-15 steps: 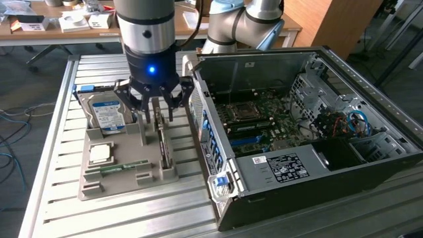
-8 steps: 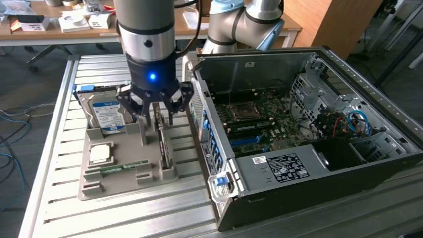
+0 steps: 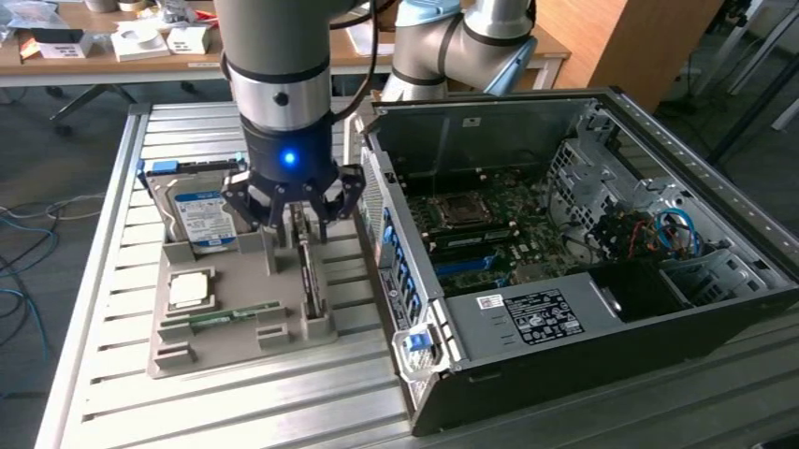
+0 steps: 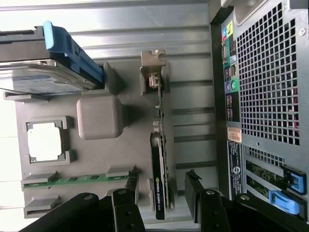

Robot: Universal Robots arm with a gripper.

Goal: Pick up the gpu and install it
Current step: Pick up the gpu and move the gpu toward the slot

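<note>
Straddling the gpu with jaws spread

The arm (image 3: 284,84) reaches down left of centre in the exterior view, and its jaws stand wide apart, one on each side of the gpu (image 3: 309,281). In the wrist view the black fingertips (image 4: 129,193) flank the gpu (image 4: 158,164) with a gap showing on both sides, so nothing is pinched.

The card stands on its long edge in a slot of the grey holder tray (image 3: 238,341), thin and dark, with its pale metal bracket at the end far from the jaws in the wrist view. The tray (image 4: 111,154) lies on the slatted metal bench (image 3: 100,327), at the exterior view's left.

In the same tray are a hard drive (image 3: 204,220) with a blue-white label, toward the upper left of the exterior view, a square processor (image 3: 190,290) in its own pocket, and a green memory stick (image 3: 225,316) standing on its long edge below that.

Just beside the tray, on the exterior view's right, lies the open computer case (image 3: 387,243), its motherboard facing up. Its vented rear panel (image 4: 270,72) runs alongside the tray in the wrist view
</note>
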